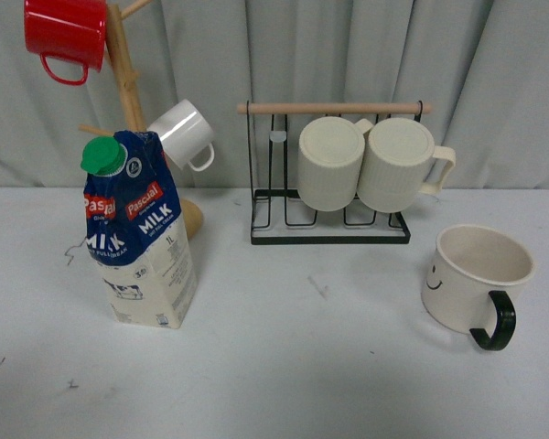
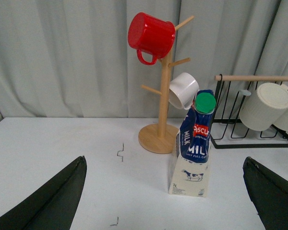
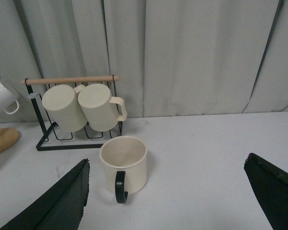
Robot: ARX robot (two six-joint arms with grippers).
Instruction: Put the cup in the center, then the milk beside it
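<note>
Standing upright near right on the tabletop (image 1: 302, 366), cup (image 1: 476, 274) looks rigid, breakable, light; take it across the rim. Milk (image 1: 139, 238) stands near left. Both arms' jaws spread, empty.

milk (image 1: 139, 233), near table's left edge: "Pascual" in white on red band (image 1: 148, 202) | "MILK" in white on blue | small "1L" beside it | finer print too small to read | cup (image 1: 476, 274), near table's right edge: black smiley face (image 1: 433, 278) on side
</note>
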